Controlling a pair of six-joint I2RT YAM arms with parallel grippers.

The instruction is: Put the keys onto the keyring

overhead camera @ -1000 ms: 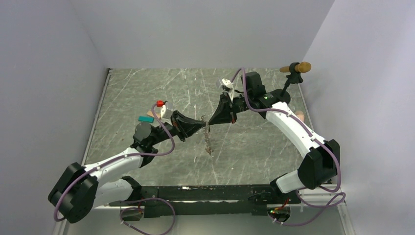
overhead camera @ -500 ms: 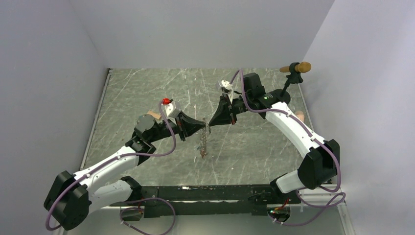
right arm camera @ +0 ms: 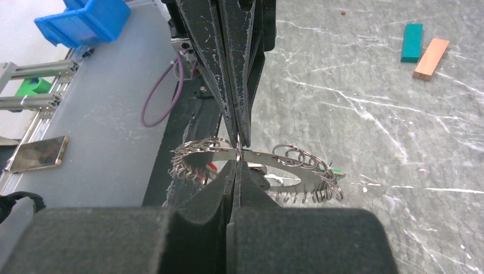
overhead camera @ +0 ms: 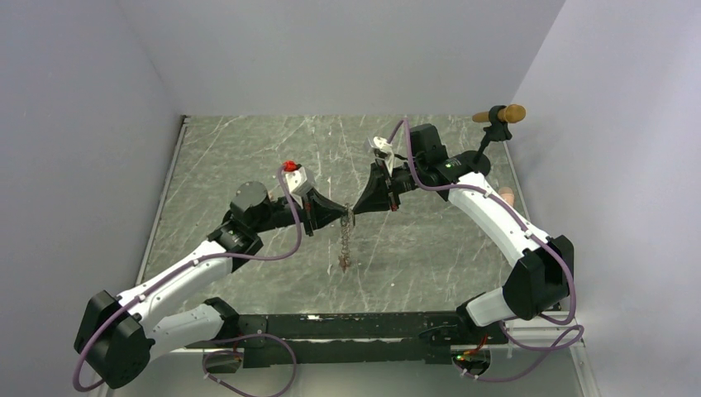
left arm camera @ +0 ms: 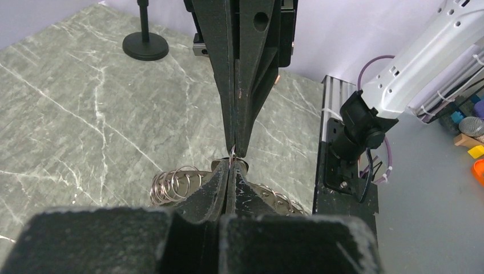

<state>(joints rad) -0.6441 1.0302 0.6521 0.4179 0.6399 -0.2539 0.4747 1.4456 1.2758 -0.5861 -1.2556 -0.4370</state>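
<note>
The keyring, a metal band fringed with many small rings, hangs in the air over the middle of the table. My left gripper and right gripper meet tip to tip at its top, each shut on one small ring. In the left wrist view the band curves under my shut left gripper. The right wrist view shows the keyring under my shut right gripper. A green key head and a red one peek out by the band; their blades are hidden.
A black round-based stand is at the far right corner, also visible as the stand. A teal block and a tan block lie side by side on the marble. A blue bin sits off the table.
My left arm has swung its wrist toward the far side, now covering the blocks in the top view. The hanging keyring has swung slightly left. Both grips are unchanged.
</note>
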